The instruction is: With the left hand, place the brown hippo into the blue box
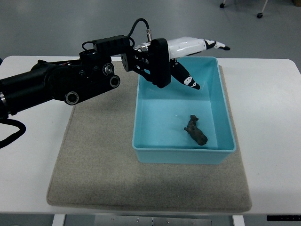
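**Hippo is in the box, release step done**

White desk (268, 108), grey felt mat (94, 160) carrying the blue box (225, 117). Brown hippo (195, 129) lies on the box floor, near the front right. Left robot hand (195, 59) hovers over the box's far rim, fingers spread, holding nothing. Placement looks complete. Next: lift clear and pull back left without clipping the box wall.

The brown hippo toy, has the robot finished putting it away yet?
Looks done: the brown hippo lies on the floor of the blue box. The left hand hovers over the box's far end, fingers open, holding nothing. Left: probably only pulling the arm back.
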Controlling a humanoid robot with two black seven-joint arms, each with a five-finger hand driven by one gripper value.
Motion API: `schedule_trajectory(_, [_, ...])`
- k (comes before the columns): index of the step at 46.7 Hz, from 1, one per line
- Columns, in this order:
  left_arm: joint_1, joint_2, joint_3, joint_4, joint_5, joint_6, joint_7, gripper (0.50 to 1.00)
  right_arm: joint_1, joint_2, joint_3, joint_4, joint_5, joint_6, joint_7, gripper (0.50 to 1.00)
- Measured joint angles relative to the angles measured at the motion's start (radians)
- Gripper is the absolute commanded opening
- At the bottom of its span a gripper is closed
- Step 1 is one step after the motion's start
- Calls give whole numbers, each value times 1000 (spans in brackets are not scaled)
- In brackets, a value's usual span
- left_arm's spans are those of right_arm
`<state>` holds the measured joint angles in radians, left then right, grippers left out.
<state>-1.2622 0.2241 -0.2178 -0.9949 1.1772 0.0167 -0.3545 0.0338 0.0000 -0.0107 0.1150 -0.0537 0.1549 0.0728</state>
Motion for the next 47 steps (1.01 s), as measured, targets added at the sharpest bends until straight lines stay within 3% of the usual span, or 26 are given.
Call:
schedule_trajectory(13, [78,38,-173,73,-406,5,-1,992,0,0,0,0,0,0,0,936])
schedule_trajectory(28, [139,38,-241,254,-770,142,-5,992,0,0,0,0,0,0,0,936])
schedule_trajectory(39, [157,25,-237,430,-1004,133,-1,992,0,0,0,0,0,0,0,936])
schedule_trajectory(47, [185,7,-240,480,-1032,121,2,994,0,0,0,0,0,0,0,936])
